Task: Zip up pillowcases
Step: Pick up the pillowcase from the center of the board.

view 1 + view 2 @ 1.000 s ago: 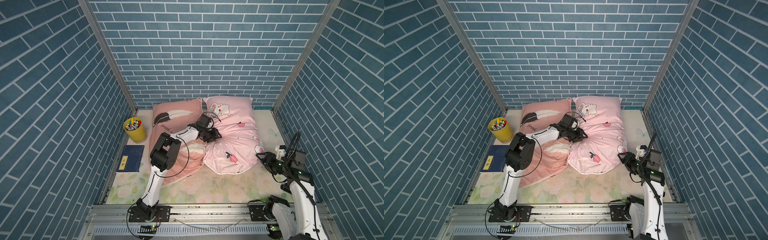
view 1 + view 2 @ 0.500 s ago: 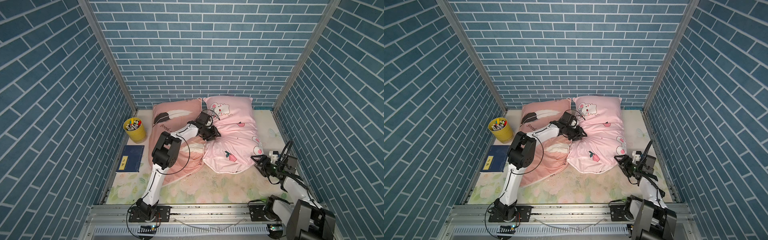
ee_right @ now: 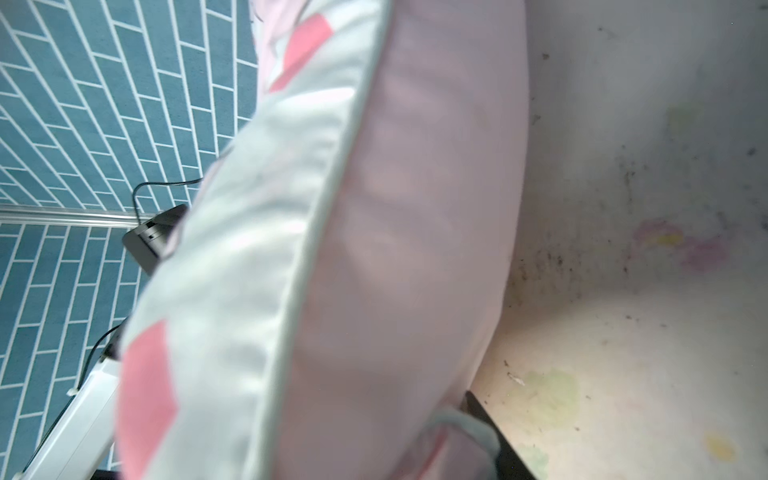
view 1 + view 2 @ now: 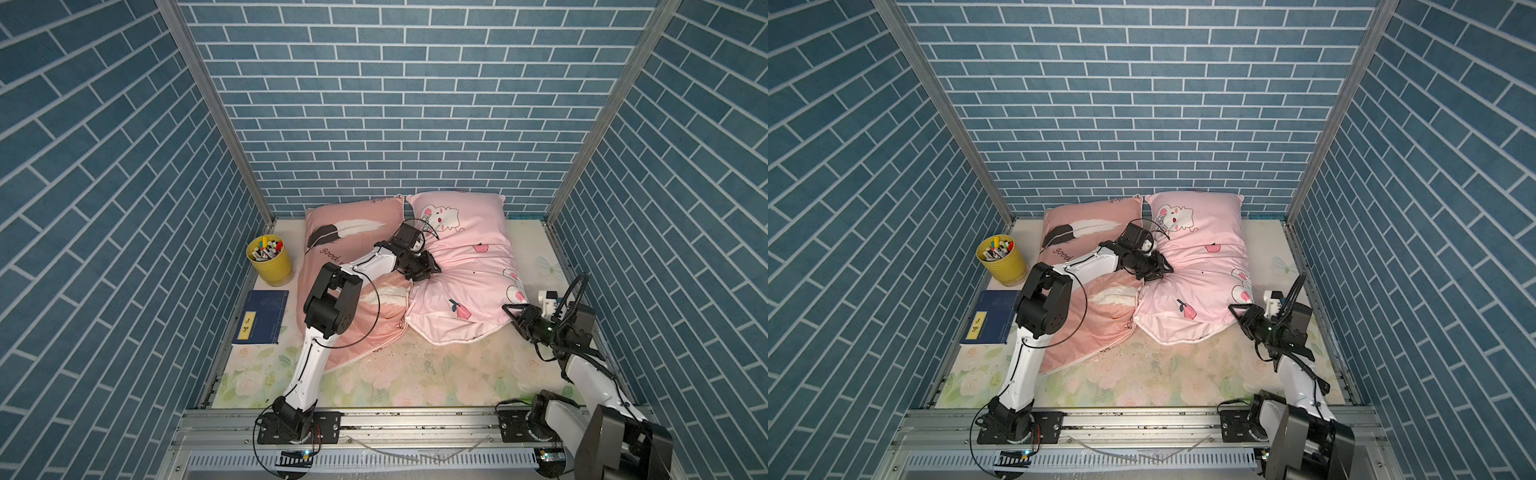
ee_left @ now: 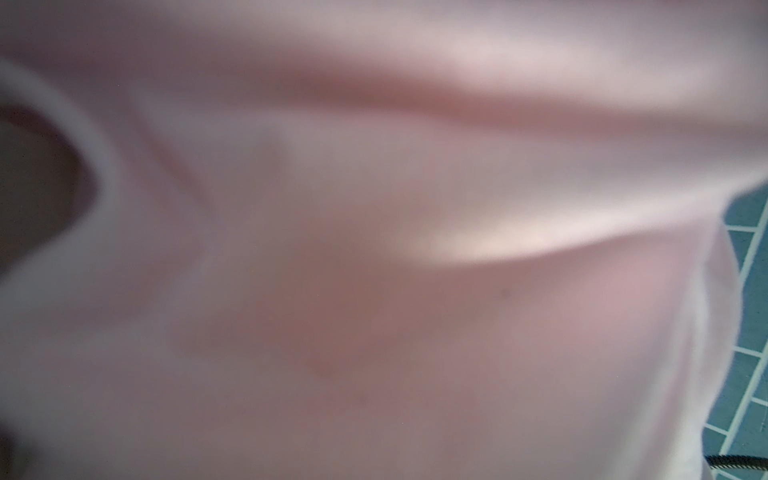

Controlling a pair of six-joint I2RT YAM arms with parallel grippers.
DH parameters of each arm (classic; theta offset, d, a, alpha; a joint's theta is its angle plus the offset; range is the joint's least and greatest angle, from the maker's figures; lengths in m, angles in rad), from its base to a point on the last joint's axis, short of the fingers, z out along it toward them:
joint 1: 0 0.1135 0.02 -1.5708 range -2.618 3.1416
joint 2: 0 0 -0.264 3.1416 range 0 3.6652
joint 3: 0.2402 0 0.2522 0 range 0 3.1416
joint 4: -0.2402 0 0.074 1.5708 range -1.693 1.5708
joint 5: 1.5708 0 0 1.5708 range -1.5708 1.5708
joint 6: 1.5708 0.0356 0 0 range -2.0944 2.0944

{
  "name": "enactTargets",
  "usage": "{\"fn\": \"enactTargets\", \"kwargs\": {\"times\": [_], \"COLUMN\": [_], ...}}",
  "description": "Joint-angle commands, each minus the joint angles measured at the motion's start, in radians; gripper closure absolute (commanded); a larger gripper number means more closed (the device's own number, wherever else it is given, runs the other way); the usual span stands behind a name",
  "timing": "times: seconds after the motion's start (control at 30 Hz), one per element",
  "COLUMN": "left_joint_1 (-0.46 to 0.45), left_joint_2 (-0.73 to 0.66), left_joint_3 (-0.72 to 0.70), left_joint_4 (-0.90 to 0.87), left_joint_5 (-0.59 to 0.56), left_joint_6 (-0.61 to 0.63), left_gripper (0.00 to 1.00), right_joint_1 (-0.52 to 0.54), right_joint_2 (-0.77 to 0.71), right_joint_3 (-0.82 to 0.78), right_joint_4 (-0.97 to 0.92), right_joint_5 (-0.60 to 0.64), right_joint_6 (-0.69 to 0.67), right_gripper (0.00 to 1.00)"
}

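Right gripper (image 4: 512, 312) was at a corner of the bunny pillowcase (image 4: 469, 249). Couldn't tell if its jaws held anything, and no zip pull was visible. A piped seam ran along the edge leading away from it. Left gripper (image 4: 430, 270) was buried in the same case's opposite side. Creases converged there, but its jaws were hidden, so grip unconfirmed. Feather pillowcase (image 4: 345, 245) lay just beside it. Best approach: pinch the pull only, drag along the seam, left holding tension.
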Motion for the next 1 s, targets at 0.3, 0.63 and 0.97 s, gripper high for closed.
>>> {"fn": "enactTargets", "kwargs": {"times": [0.3,0.63,0.97], "left_joint_1": [0.105,0.099,0.046], "left_joint_2": [0.087,0.009,-0.203], "left_joint_3": [-0.032,-0.121,-0.235], "left_joint_4": [0.041,0.072,0.07], "left_joint_5": [-0.326,-0.336,-0.363], "left_joint_6": [0.01,0.044,0.147], "left_gripper": [0.51,0.46,0.23], "right_joint_1": [0.005,0.005,0.005], "right_joint_2": [-0.217,-0.192,-0.289], "right_joint_3": [0.146,0.149,0.236], "right_joint_4": [-0.367,-0.379,-0.598], "right_joint_5": [-0.011,-0.006,-0.032], "right_joint_6": [-0.066,-0.066,-0.069], "right_gripper": [0.61,0.95,1.0]}}
